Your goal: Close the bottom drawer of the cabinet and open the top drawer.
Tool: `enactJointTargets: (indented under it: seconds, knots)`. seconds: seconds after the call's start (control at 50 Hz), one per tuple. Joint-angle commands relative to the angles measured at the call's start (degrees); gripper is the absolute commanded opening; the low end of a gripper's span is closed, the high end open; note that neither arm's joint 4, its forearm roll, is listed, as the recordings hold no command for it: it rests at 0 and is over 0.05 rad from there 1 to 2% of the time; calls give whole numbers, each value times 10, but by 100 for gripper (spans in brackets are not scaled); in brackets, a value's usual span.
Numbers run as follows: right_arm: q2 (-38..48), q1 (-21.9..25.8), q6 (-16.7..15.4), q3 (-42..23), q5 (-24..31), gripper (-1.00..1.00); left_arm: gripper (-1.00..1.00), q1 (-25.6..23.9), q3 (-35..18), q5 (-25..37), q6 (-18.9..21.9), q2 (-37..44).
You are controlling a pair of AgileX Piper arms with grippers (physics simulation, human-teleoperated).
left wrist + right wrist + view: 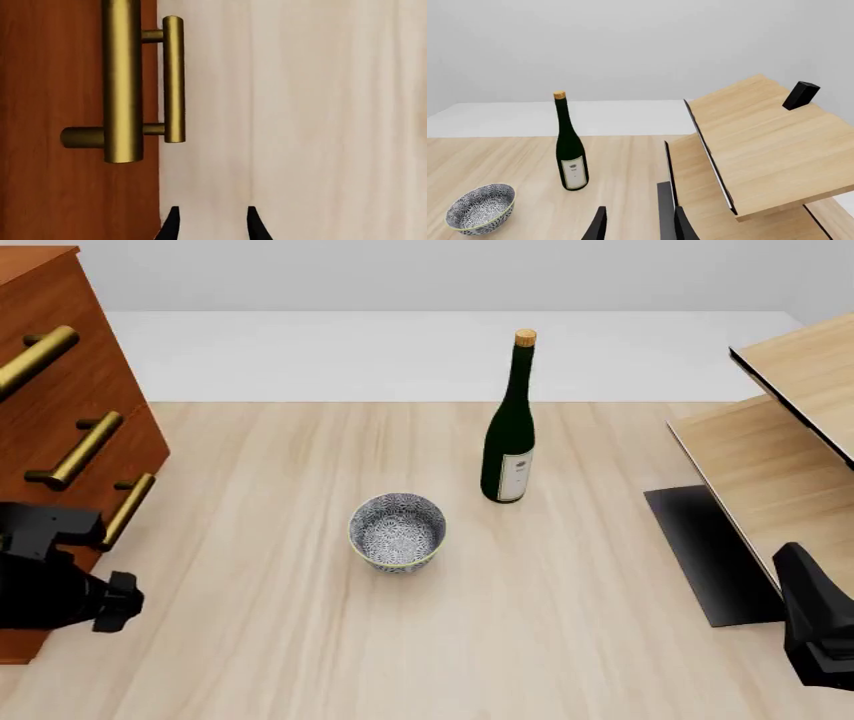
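Observation:
The cabinet (pixel 67 390) stands at the table's left edge, reddish-brown, with three brass bar handles down its front: the top drawer's handle (pixel 40 355), the middle one (pixel 80 450), and the bottom drawer's handle (pixel 130 508). From here I cannot tell how far any drawer is pulled out. My left arm (pixel 54 585) sits low against the cabinet, just below the bottom handle. In the left wrist view the left gripper (pixel 210 225) is open and holds nothing, with a near handle (pixel 121 80) and a farther handle (pixel 173 80) ahead beside the wood face. The right gripper (pixel 640 225) is open, far from the cabinet.
A dark green wine bottle (pixel 509 430) stands upright mid-table, with a patterned bowl (pixel 396 530) in front of it to the left. A pale wooden shelf unit (pixel 774 440) on a black base (pixel 707 550) fills the right side, close to my right arm (pixel 814 630).

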Motion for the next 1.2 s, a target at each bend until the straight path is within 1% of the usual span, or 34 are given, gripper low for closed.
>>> enactJointTargets:
  seconds: [0.02, 0.06, 0.14, 0.18, 0.28, 0.3, 0.38, 0.46, 0.52, 0.56, 0.58, 0.6, 0.62, 0.66, 0.68, 0.72, 0.76, 0.8, 0.88, 0.96, 1.0, 1.04, 1.06, 1.1, 1.14, 1.2]
  knots:
    - [1, 0, 0, 0, -1, 100, 100, -59, -28, 15, -76, 10]
    - [1, 0, 0, 0, -1, 100, 100, -84, -37, 20, -100, 9]
    - [1, 0, 1, 0, -1, 100, 100, -102, -44, 24, -111, 9]
    - [2, -1, 1, 0, -2, 100, 100, -117, -51, 27, -125, 10]
    - [3, -1, 2, 0, -2, 100, 100, -140, -61, 32, -140, 11]
    - [3, -1, 2, 0, -3, 100, 100, -151, -64, 32, -148, 12]
    - [4, -1, 2, 0, -3, 100, 100, -161, -72, 34, -155, 13]
    - [4, -1, 2, -1, -4, 100, 100, -194, -85, 40, -167, 11]
    - [5, -2, 3, -1, -4, 100, 100, -199, -100, 49, -156, 0]
    - [5, -2, 3, -1, -4, 100, 100, -205, -109, 54, -157, -1]
    - [5, -2, 3, 0, -5, 100, 100, -206, -114, 56, -146, -6]
    - [5, -2, 3, 0, -4, 100, 100, -203, -119, 56, -116, -15]
    - [5, -1, 4, 0, -4, 100, 100, -204, -122, 55, -106, -18]
    - [4, -1, 4, 0, -3, 100, 100, -187, -121, 45, -42, -36]
    - [4, -1, 4, 0, -3, 100, 100, -186, -122, 43, -30, -39]
    - [4, -2, 4, 0, -3, 100, 100, -199, -134, 48, -53, -30]
    - [4, -2, 5, 0, -4, 100, 100, -222, -148, 54, -61, -33]
    - [5, -2, 5, 0, -4, 100, 100, -225, -154, 54, -54, -35]
    - [4, -1, 6, 0, -3, 100, 100, -229, -161, 44, -20, -41]
    - [5, -1, 6, 0, -3, 100, 100, -248, -178, 42, -16, -38]
    - [5, -2, 7, -1, -4, 100, 100, -263, -183, 40, -7, -44]
    - [5, -2, 7, -1, -4, 100, 100, -282, -191, 44, -23, -36]
    - [5, -2, 7, -1, -4, 100, 100, -289, -193, 42, -19, -37]
    - [5, -2, 7, -1, -4, 100, 100, -292, -190, 33, 6, -41]
    - [6, -2, 8, -1, -4, 100, 100, -288, -187, 28, 23, -46]
    - [6, -2, 8, -1, -5, 100, 100, -280, -172, 8, 89, -64]
